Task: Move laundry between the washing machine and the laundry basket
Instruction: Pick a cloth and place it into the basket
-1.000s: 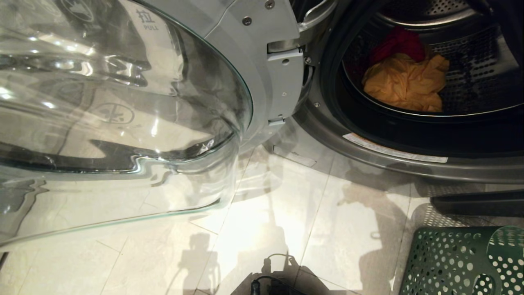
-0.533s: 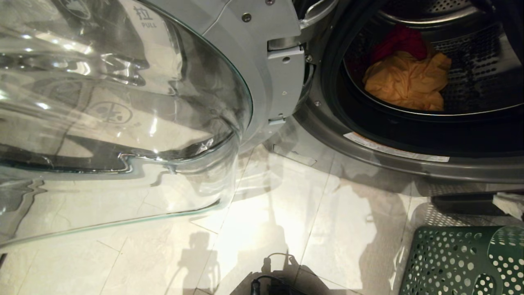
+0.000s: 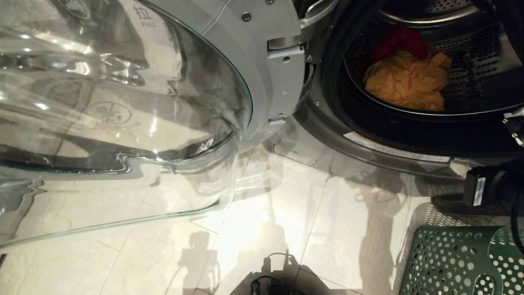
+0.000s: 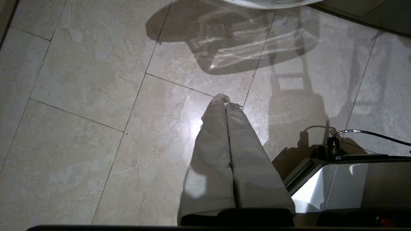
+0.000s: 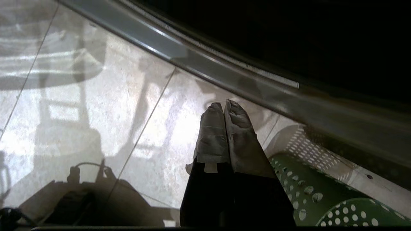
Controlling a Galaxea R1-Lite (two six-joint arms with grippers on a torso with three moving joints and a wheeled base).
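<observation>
On pale floor tiles (image 3: 286, 213) before the washing machine (image 3: 368, 143), my right gripper (image 5: 223, 107) is clenched empty; I judge the yellow-orange garment (image 3: 405, 82) soft and light, best pinched at a raised fold.

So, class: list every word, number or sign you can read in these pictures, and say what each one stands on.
"拉" with "PULL" beneath it: printed on the open glass door of the washing machine.
Round symbol on the door glass: a sign only, too faint to read.
Long warning strip on the machine's lower door rim: print too small to read.
White sticker on the right arm's black housing: unreadable.
Wrist views: no text.
</observation>
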